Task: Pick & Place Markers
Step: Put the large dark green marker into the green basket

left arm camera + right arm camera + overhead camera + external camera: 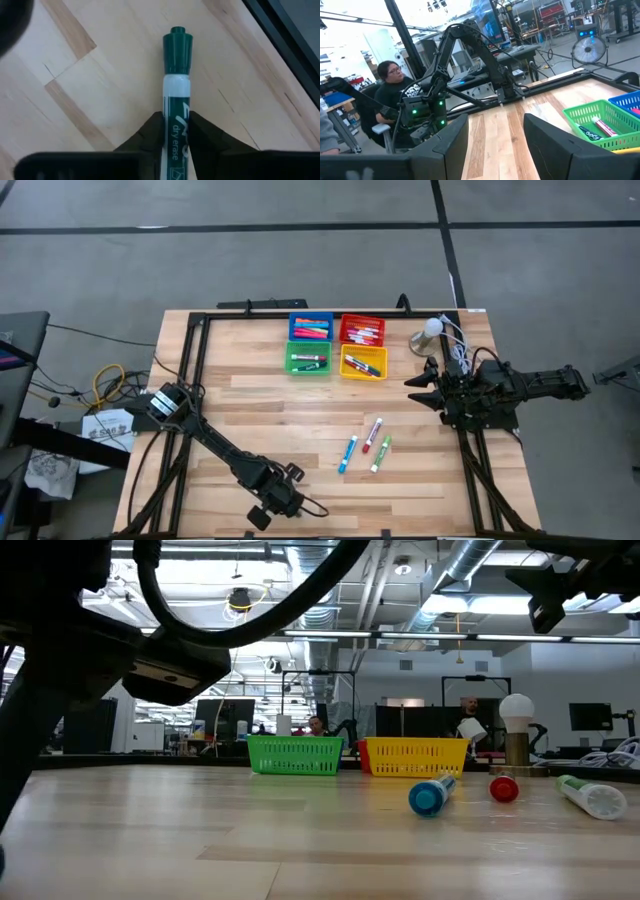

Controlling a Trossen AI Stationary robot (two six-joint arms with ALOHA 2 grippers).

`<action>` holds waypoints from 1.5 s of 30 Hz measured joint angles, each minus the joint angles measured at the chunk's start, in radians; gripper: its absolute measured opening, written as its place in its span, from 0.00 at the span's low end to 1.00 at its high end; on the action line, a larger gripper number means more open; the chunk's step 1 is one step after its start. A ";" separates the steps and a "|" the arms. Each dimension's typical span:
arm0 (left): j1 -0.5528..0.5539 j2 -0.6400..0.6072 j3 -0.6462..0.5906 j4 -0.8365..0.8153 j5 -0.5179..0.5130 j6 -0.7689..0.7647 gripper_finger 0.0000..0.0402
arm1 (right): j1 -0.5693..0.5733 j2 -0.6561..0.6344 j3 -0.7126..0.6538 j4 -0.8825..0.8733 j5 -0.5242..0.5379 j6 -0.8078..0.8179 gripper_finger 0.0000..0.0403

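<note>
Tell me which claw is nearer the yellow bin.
Right. The right claw hovers just beside the yellow bin; the left claw is across the table by the near edge, gripping a green marker.

Your surface point(250, 400) is a pale wooden plank top edged by a black metal frame point(190, 360). Four small square plastic bins sit on it near the far edge in a tight two-by-two block: the blue bin point(311, 327) beside the red bin point(362, 329), with the green bin point(308, 358) and yellow bin point(363, 362) in front of them. Right of the red bin you have a small lamp with a white round bulb point(428, 335). Nearer you, three short white-barrelled markers lie side by side: the blue-capped marker point(347, 454), the red-capped marker point(372, 435) and the green-capped marker point(381, 454).
</note>
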 joint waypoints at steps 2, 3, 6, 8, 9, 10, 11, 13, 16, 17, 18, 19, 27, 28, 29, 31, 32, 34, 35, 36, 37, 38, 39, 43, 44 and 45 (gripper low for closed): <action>0.000 0.001 0.000 0.001 -0.001 -0.001 0.17 | 0.000 0.000 0.000 0.000 0.000 0.000 0.45; 0.000 0.001 0.000 0.002 0.000 -0.008 0.17 | 0.000 0.000 0.000 0.000 0.000 0.000 0.45; 0.005 0.001 -0.001 0.004 0.002 -0.055 0.17 | 0.000 0.000 0.000 0.000 0.000 0.000 0.45; 0.009 0.001 -0.001 0.004 0.010 -0.082 0.18 | 0.000 0.000 0.000 0.000 0.000 0.000 0.45; 0.012 0.001 -0.001 0.004 0.013 -0.093 0.18 | 0.000 0.000 0.000 0.000 0.000 0.000 0.45; 0.013 0.001 -0.001 0.004 0.017 -0.103 0.18 | 0.000 0.000 0.000 0.000 0.000 0.000 0.45; 0.016 0.001 -0.001 0.004 0.016 -0.114 0.17 | 0.000 0.000 0.000 0.000 0.000 0.000 0.45; 0.022 0.000 -0.001 0.004 0.017 -0.129 0.17 | 0.000 0.000 0.000 0.000 0.000 0.000 0.45; 0.037 -0.015 -0.003 0.003 0.014 -0.154 0.17 | 0.000 0.000 0.000 0.000 0.000 0.000 0.45; 0.044 -0.024 -0.005 0.000 0.008 -0.157 0.17 | 0.000 0.000 0.000 0.000 0.000 0.000 0.45; 0.053 -0.034 -0.006 -0.013 -0.011 -0.158 0.17 | 0.000 0.000 0.000 0.000 0.000 0.000 0.45; 0.062 -0.047 -0.009 -0.026 -0.033 -0.158 0.17 | 0.000 0.000 0.000 -0.001 0.000 0.000 0.45; 0.156 -0.209 -0.006 -0.093 -0.030 -0.258 0.17 | 0.000 0.000 0.000 0.000 0.000 0.000 0.45; 0.169 -0.237 -0.006 -0.086 -0.031 -0.274 0.17 | 0.000 0.000 0.000 0.000 0.000 0.000 0.45; 0.184 -0.264 -0.005 -0.086 -0.030 -0.289 0.17 | 0.000 0.000 0.000 -0.001 0.000 0.000 0.45; 0.214 -0.310 -0.005 -0.083 -0.034 -0.325 0.17 | 0.000 0.000 0.000 0.000 0.000 0.000 0.45; 0.231 -0.331 -0.005 -0.088 -0.042 -0.340 0.17 | 0.000 0.000 0.000 0.000 0.000 0.000 0.45; 0.269 -0.376 -0.005 -0.085 -0.077 -0.369 0.17 | 0.000 0.000 0.000 0.000 0.000 0.000 0.45; 0.292 -0.398 -0.005 -0.084 -0.094 -0.381 0.17 | 0.000 0.000 0.000 0.000 0.000 0.000 0.45; 0.316 -0.417 -0.004 -0.083 -0.110 -0.384 0.17 | 0.000 0.000 0.000 0.000 0.000 0.000 0.45; 0.341 -0.432 -0.004 -0.081 -0.124 -0.384 0.17 | 0.000 0.000 0.000 0.000 0.000 0.000 0.45; 0.366 -0.444 -0.004 -0.082 -0.138 -0.381 0.17 | 0.000 0.000 0.000 0.000 0.000 0.000 0.45; 0.390 -0.454 -0.004 -0.083 -0.149 -0.372 0.17 | 0.000 0.000 0.000 0.000 0.000 0.000 0.45; 0.470 -0.476 -0.003 -0.079 -0.194 -0.297 0.18 | 0.000 0.000 0.000 0.000 0.000 0.000 0.45; 0.488 -0.475 -0.003 -0.079 -0.205 -0.279 0.18 | 0.000 0.000 0.000 0.000 0.000 0.000 0.45; 0.505 -0.474 -0.003 -0.080 -0.215 -0.263 0.18 | 0.000 0.000 0.000 0.000 0.000 0.000 0.45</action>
